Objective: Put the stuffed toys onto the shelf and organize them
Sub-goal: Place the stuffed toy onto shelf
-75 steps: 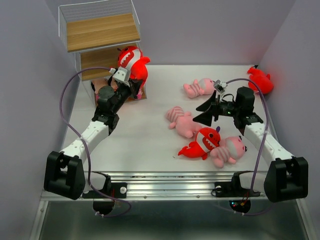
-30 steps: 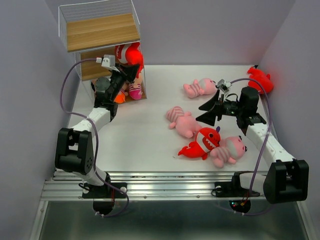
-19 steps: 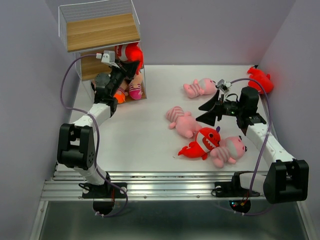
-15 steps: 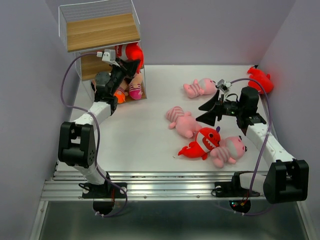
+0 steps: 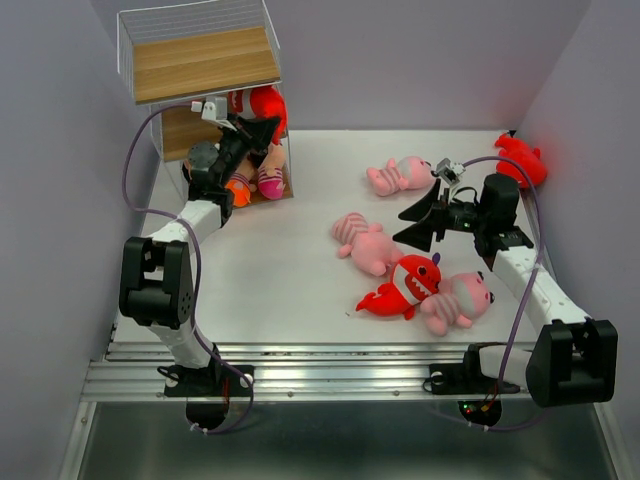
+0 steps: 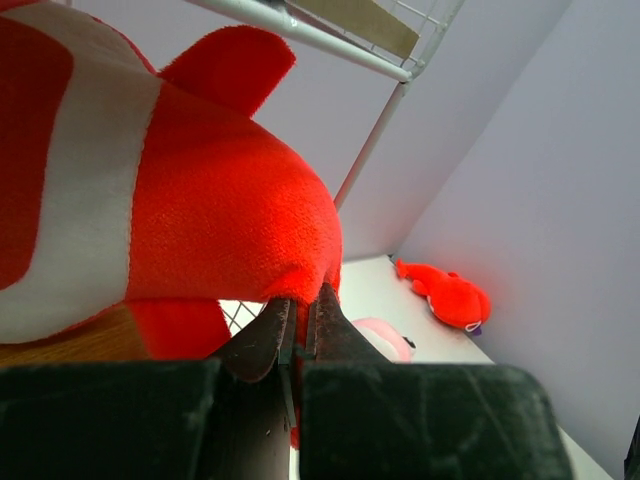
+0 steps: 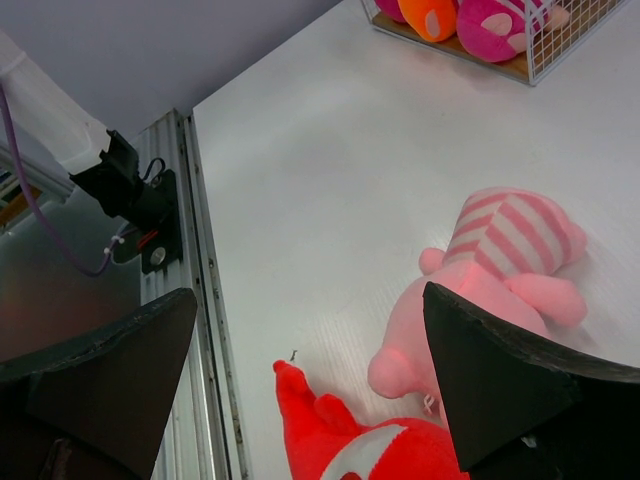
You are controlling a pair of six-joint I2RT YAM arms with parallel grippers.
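Fingers (image 6: 255,345) of the left hand (image 6: 300,305) are pinched tight on a red shark (image 6: 200,200) at the right end of the middle board of the shelf (image 5: 200,60). The right hand (image 5: 412,222) hangs wide open and empty over the worktop (image 5: 290,270), near a pink striped animal (image 5: 365,243).

We see bare desk (image 5: 270,270) running near-to-far between the shelf (image 5: 205,62), far left, and the pink striped animal (image 5: 365,243) right of centre. A red shark (image 5: 265,105) fills the right end of the shelf's middle tier opening.
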